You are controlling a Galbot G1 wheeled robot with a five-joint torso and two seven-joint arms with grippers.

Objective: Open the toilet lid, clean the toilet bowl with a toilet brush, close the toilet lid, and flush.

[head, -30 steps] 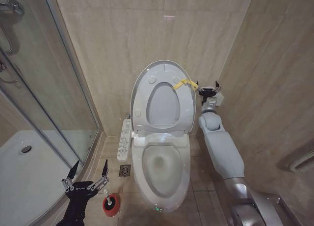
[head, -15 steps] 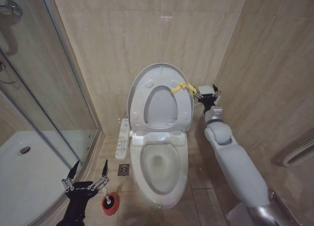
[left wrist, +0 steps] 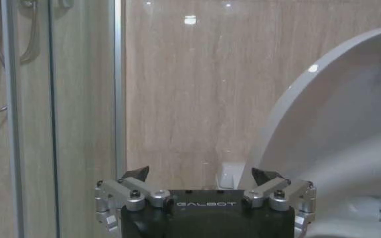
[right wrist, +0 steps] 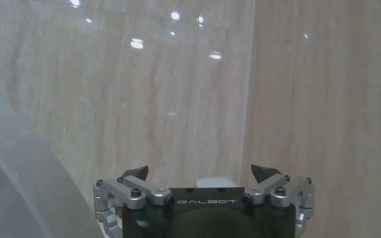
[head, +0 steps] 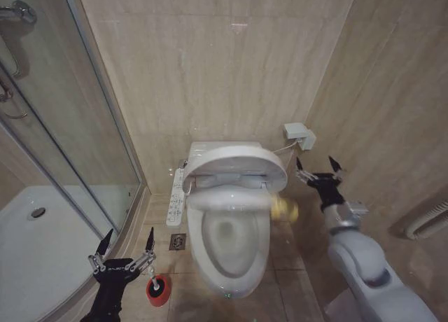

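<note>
Between beige marble-look walls and a glass shower enclosure (head: 63,147) on the left, the white toilet stands on a tiled floor (head: 290,266) of the same beige tone. A narrow white button panel (head: 176,199) runs along the toilet's left side, and a small white box (head: 299,134) is fixed to the far wall at the right.

The toilet lid (head: 236,166), glossy white and oval, is tilted well forward over the far end of the toilet bowl (head: 231,241), partly down and blurred; a yellow smear (head: 283,208) shows at its right front edge. The bowl's smooth ceramic basin lies uncovered at the near end.

The right claw (head: 318,173) hangs just right of the lid, apart from it, its two dark pointed fingers spread and gripping nothing; the right wrist view shows the same parted fingers against the wall.

The left claw (head: 126,248) is low at the near left, fingers also spread and empty. Just beside it on the floor, the toilet brush (head: 155,283) stands in its small red round holder (head: 159,294), the thin white handle rising toward the claw's right finger.
</note>
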